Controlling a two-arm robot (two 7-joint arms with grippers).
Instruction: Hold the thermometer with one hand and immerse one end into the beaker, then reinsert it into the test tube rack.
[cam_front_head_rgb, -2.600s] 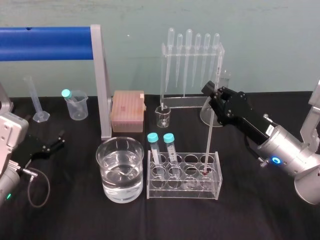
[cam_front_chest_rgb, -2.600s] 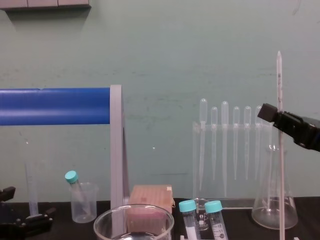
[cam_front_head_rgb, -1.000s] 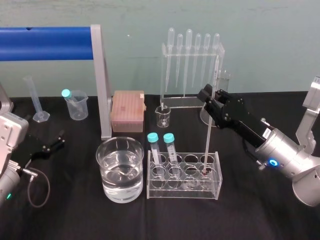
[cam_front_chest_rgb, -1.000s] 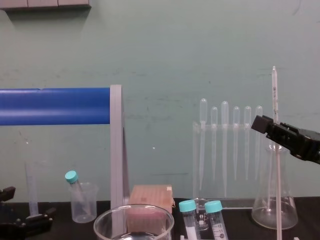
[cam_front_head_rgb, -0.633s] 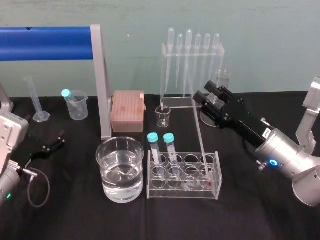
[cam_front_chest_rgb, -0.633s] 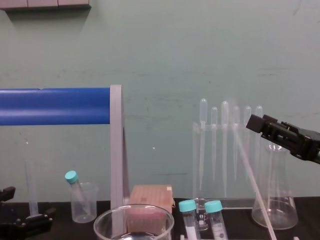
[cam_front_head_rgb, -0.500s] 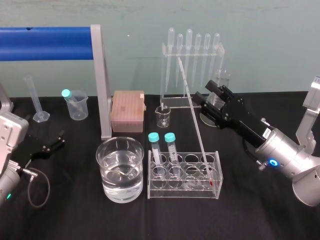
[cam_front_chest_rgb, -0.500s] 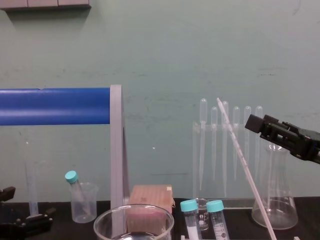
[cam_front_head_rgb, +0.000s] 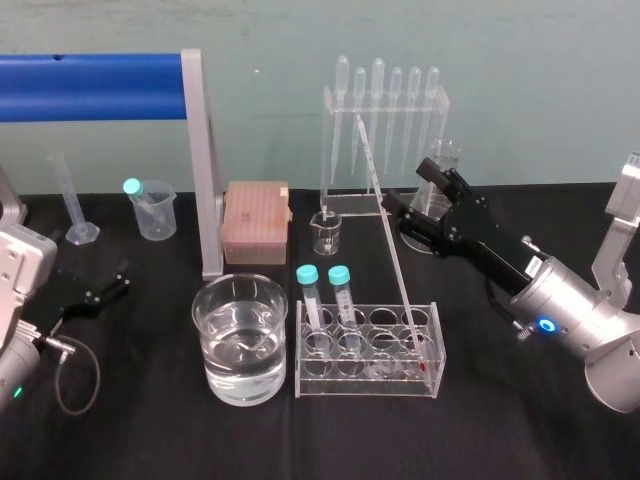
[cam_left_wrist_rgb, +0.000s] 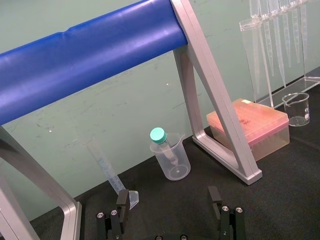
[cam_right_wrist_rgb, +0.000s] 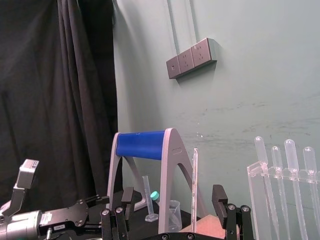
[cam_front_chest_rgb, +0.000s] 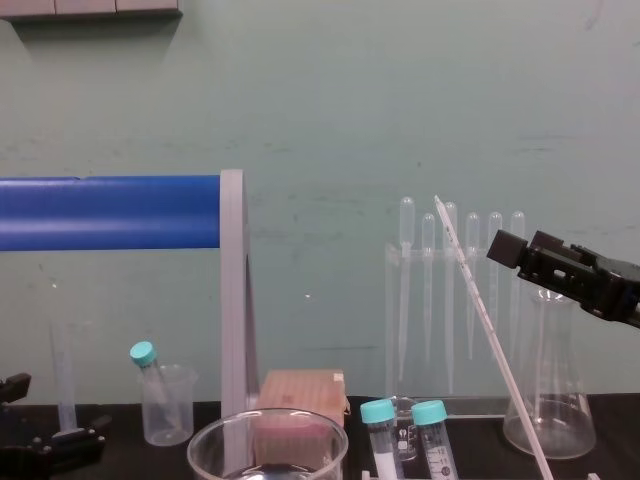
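Since the right gripper (cam_front_head_rgb: 418, 198) hangs at the centre right of the head view with its fingers spread wide, just beside the thermometer (cam_front_head_rgb: 388, 235) but not touching it, we judge that it is carrying nothing. The rod stands on its own in the test tube rack (cam_front_head_rgb: 365, 388) at lower centre, and it leans up and to the left so that its top lies over the pipette stand (cam_front_head_rgb: 325, 150). The beaker (cam_front_head_rgb: 215, 350), just left of the rack, holds water with nothing dipped in it. We cannot tell from here whether the immersion has been made. If it has, we think only the arm's withdrawal is left. The left gripper (cam_left_wrist_rgb: 169, 200) is parked at the lower left edge, its fingers likewise apart and empty.

As for materials, the black cloth (cam_front_head_rgb: 150, 430) looks matt and soft. The blue bar (cam_front_head_rgb: 90, 87) on its grey legs is smooth and tubular. The beaker is a wide cylinder of thick clear glass with a rolled rim. The rack is a clear acrylic box with two rows of round holes, and two teal-capped tubes (cam_front_head_rgb: 306, 275) stand at its left end. The thermometer is a thin, straight, whitish glass rod with fine dark marks. Its small red tip (cam_front_head_rgb: 421, 366) sits low in a right-hand hole.
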